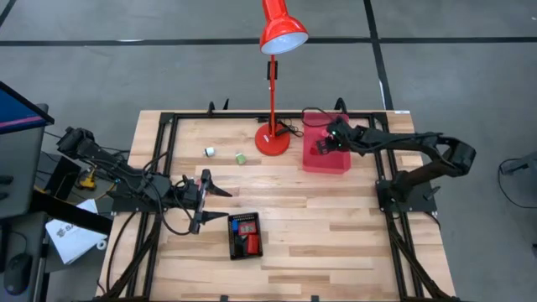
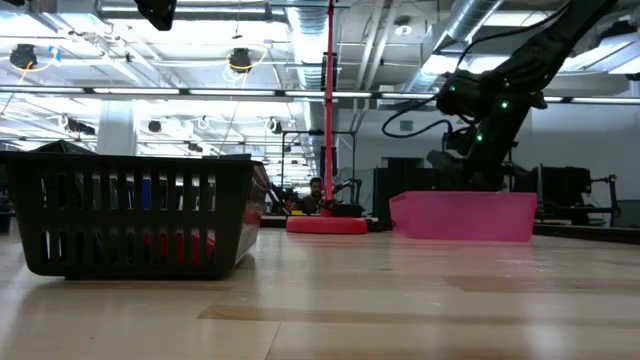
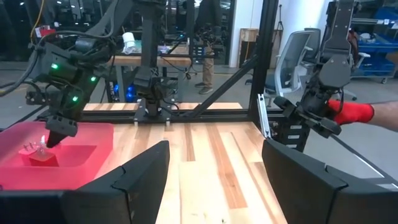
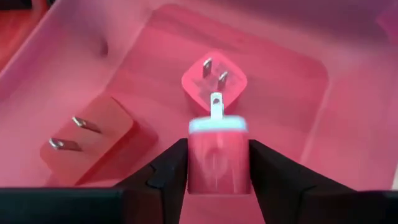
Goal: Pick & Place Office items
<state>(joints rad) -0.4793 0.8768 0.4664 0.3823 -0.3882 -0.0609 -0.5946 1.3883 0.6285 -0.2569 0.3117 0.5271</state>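
My right gripper (image 4: 219,163) sits over the red tray (image 1: 325,159), fingers closed on a plug block (image 4: 217,155). Two more plug blocks (image 4: 90,140) lie in it. Left gripper (image 1: 210,200) waits over the table (image 1: 336,235), fingers apart, holding nothing.

A robotics lab: exposed ceiling ducts (image 2: 470,40), framed wooden workbench (image 1: 336,226), further robot arms (image 3: 323,81) behind.

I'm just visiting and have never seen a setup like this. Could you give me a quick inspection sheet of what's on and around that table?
Surface: wooden table.
Job's things: three plug adapters, one between the right gripper's fingers, two in the pink tray; two small pieces; items in black basket.
Clutter: red lamp.
Grippers: right gripper around adapter over tray; left gripper open, empty.
Cables: bundles along the left arm.
Surroundings: office chair, red glove.
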